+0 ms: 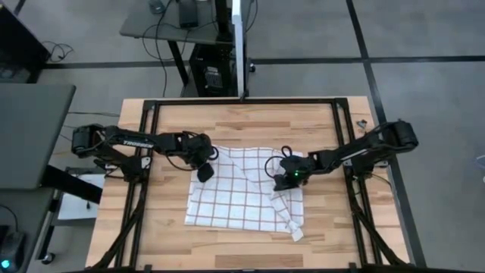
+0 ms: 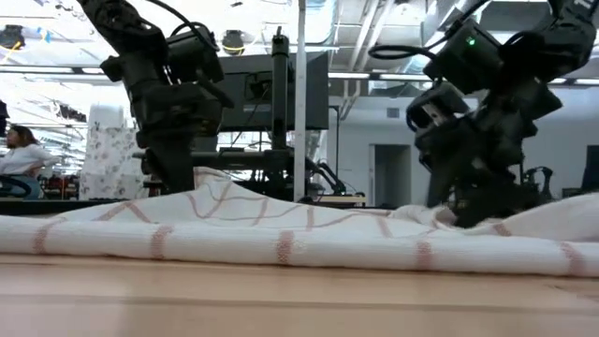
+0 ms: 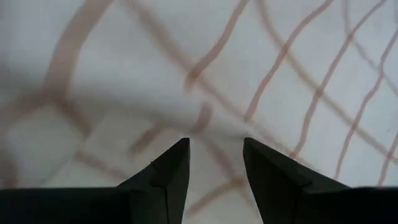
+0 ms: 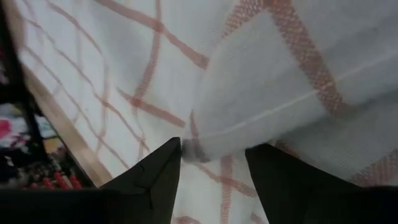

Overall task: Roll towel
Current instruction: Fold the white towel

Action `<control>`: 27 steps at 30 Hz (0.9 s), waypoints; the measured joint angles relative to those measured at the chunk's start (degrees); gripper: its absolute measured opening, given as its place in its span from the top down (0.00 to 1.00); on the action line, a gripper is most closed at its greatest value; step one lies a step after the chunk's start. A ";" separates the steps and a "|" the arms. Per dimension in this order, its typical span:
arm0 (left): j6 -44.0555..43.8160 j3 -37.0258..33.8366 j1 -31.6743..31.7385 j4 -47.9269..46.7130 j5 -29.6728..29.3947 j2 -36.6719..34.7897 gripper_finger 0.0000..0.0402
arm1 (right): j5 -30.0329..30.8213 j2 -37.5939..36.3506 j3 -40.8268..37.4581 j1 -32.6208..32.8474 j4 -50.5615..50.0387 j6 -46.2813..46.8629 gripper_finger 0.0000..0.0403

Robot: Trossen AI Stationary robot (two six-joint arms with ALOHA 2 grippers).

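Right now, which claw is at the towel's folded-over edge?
The right claw, its open fingers straddling a doubled flap of the towel. The left claw hovers open over a raised ridge of cloth.

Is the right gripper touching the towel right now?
Touching. In the right wrist view the right gripper has its fingers spread around a raised fold of the towel, the cloth edge meeting them; the low view shows it down on the cloth.

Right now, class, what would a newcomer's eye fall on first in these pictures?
First, the checked towel spread across the middle of the wooden table, one corner rumpled. Next, the two dark arms reaching in from either side: the left gripper is down at the towel's far left edge, the right gripper at its folded right side, both open.
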 joint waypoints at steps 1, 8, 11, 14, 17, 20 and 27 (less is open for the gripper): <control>0.01 0.00 -0.02 0.55 -0.19 0.00 0.67 | 0.07 -0.07 0.08 -0.17 0.38 0.22 0.58; 0.46 0.02 -0.10 0.55 -0.74 0.00 0.67 | 1.13 -0.08 0.17 -0.28 0.11 2.33 0.76; 0.59 0.02 -0.11 -2.88 -0.75 0.00 0.67 | 1.13 -0.08 0.17 -0.28 0.36 2.52 0.78; -0.94 0.02 0.04 -5.29 -0.82 -1.48 0.67 | 1.13 -0.08 0.17 -0.13 0.32 2.78 0.78; -3.52 0.10 0.12 -5.17 -1.11 -2.44 0.67 | 1.13 -0.08 0.17 -0.12 0.34 2.49 0.74; -6.51 0.07 0.30 -5.33 -2.21 -2.55 0.66 | 1.13 -0.08 0.17 -0.12 0.47 1.85 0.69; -6.23 -3.26 1.36 -4.94 -6.26 0.00 0.55 | 1.15 -0.08 0.17 -0.14 0.72 -0.58 0.57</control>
